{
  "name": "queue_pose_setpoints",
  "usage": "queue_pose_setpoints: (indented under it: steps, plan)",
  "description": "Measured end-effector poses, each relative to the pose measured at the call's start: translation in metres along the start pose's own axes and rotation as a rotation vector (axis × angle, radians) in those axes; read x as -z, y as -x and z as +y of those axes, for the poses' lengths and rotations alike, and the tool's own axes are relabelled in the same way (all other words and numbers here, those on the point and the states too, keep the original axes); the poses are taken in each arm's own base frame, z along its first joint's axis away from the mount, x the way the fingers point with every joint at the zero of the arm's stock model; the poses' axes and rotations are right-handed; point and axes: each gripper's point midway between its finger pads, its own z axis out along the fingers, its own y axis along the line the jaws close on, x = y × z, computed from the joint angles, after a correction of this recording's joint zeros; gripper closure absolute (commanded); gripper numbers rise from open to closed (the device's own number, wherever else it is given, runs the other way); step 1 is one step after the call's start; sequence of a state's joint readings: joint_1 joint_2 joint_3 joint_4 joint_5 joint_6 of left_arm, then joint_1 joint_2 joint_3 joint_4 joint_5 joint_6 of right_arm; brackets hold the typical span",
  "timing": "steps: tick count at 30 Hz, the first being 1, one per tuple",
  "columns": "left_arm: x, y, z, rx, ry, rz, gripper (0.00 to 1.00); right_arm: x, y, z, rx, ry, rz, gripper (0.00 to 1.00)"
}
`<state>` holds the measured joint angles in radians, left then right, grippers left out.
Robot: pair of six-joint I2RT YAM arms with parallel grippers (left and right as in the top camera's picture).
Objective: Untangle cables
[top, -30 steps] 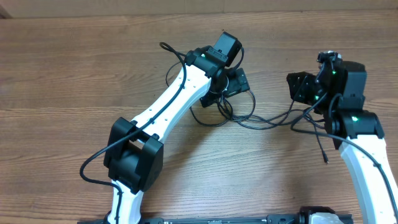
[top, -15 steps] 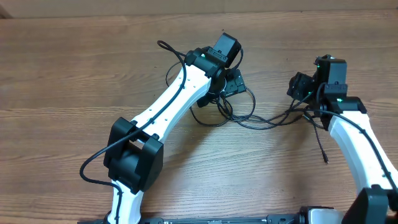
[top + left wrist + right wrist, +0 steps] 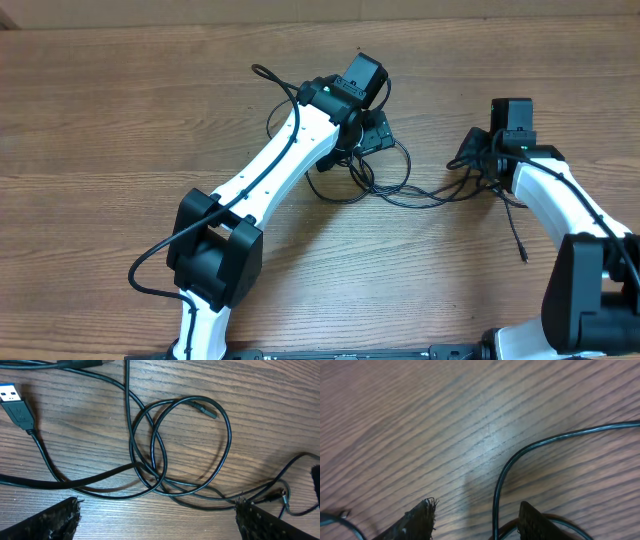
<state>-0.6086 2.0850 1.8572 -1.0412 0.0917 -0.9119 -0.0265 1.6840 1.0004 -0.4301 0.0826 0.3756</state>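
Note:
Thin black cables (image 3: 400,192) lie in tangled loops on the wooden table between my two arms. My left gripper (image 3: 373,131) hovers over their left part. In the left wrist view its jaws (image 3: 157,521) stand wide open and empty, just in front of overlapping cable loops (image 3: 229,435). A blue USB plug (image 3: 12,400) and a small plug (image 3: 206,409) show there. My right gripper (image 3: 473,157) sits low at the right end of the tangle. Its fingers (image 3: 477,521) are apart, and one cable strand (image 3: 496,497) runs between them without being pinched.
A loose cable end with a plug (image 3: 523,252) trails toward the front beside my right arm (image 3: 560,210). The thicker black wire of my left arm (image 3: 270,80) loops out behind it. Bare wooden table (image 3: 120,120) spreads to the left and back.
My right gripper has moved down onto the right end of the tangle, its wrist turning. Its jaws opened wider, then narrowed a little. The left arm has not moved.

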Motion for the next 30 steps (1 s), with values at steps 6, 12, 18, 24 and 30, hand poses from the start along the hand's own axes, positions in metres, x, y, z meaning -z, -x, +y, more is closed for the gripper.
queue_pose_setpoints:
  steps: [6,12,18,24,30]
  plan:
    - [0.000,0.001,0.001,0.000,0.005,-0.005,0.01,-0.028,-0.023,-0.009,-0.006,-0.042,0.087,0.54]
    - [0.000,0.003,0.003,0.000,0.015,-0.018,0.01,-0.036,-0.031,-0.012,-0.012,-0.058,0.118,0.74]
    - [0.000,0.003,0.003,0.000,0.017,-0.019,0.00,-0.036,-0.033,-0.008,-0.010,-0.034,0.130,0.82]
    - [0.000,0.003,0.003,0.000,0.017,-0.019,0.01,-0.037,-0.030,-0.005,-0.011,-0.017,0.116,0.79]
    - [0.000,0.003,0.003,0.000,0.019,-0.019,0.00,-0.039,-0.037,-0.004,-0.012,0.001,0.122,0.73]
